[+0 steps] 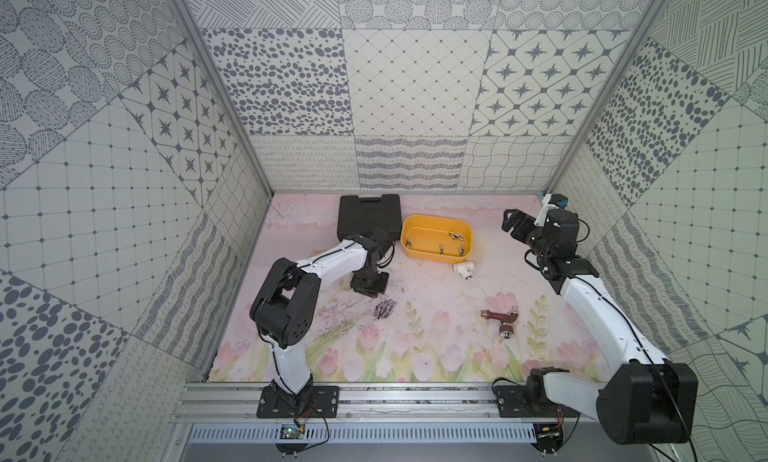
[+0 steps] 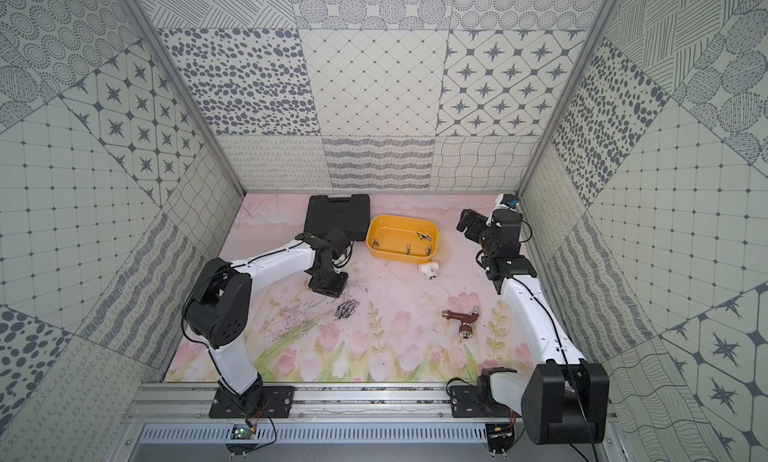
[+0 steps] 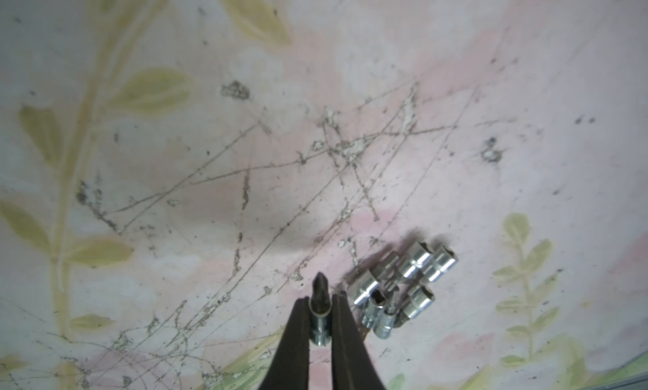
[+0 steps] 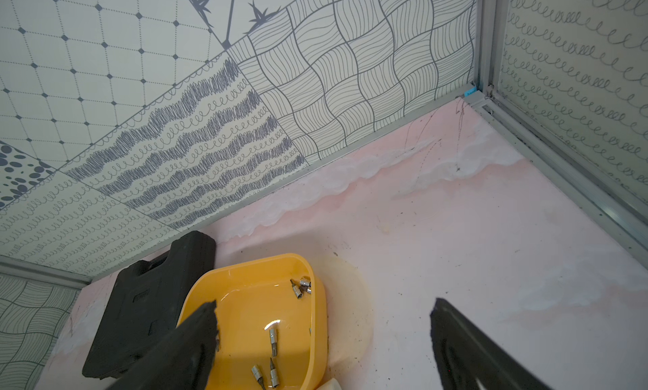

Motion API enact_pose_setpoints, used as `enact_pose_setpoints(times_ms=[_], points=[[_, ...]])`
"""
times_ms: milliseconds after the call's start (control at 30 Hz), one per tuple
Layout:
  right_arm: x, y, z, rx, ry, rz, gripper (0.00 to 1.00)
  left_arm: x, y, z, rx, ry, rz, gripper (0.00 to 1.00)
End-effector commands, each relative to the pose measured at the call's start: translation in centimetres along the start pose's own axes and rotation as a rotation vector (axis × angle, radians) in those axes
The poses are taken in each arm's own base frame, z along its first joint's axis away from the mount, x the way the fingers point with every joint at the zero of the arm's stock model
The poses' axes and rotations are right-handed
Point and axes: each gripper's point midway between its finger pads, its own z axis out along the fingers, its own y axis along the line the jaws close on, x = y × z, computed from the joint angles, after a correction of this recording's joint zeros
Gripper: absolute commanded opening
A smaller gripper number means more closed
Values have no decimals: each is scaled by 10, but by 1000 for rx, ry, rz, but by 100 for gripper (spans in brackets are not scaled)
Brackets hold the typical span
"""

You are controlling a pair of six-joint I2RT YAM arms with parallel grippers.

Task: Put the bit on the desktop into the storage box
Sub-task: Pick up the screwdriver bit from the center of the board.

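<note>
Yellow storage box point(image 1: 424, 233); black case point(image 1: 368, 214); pink floral desktop point(image 1: 436, 291).

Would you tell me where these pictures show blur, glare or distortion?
Left wrist view: soft throughout, the loose bits hazy. Right wrist view: sharp, with a glare streak on the storage box floor. Both top views: the wide lens splays the side walls.

1 black tool case point(image 1: 368, 215), closed, flat, at back of floral tabletop point(image 1: 415, 356). 1 white pipe fitting point(image 1: 464, 269) mid-right. 1 brown tap point(image 1: 503, 319) lying nearer front, apart.
</note>
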Motion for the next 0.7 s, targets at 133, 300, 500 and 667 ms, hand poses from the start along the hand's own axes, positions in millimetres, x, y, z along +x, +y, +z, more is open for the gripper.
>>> enact_pose_setpoints(times_ms=[133, 300, 500, 667], points=[[-5, 2, -1, -19, -26, 10, 97, -34, -21, -42, 69, -105, 41, 12], [-5, 2, -1, -18, -26, 11, 97, -60, -33, -53, 100, -150, 56, 12], [-4, 3, 0, -24, -21, 15, 97, -98, -53, -60, 144, -203, 77, 11], [-5, 3, -1, -25, -23, 15, 97, -124, -67, -65, 173, -239, 94, 10]])
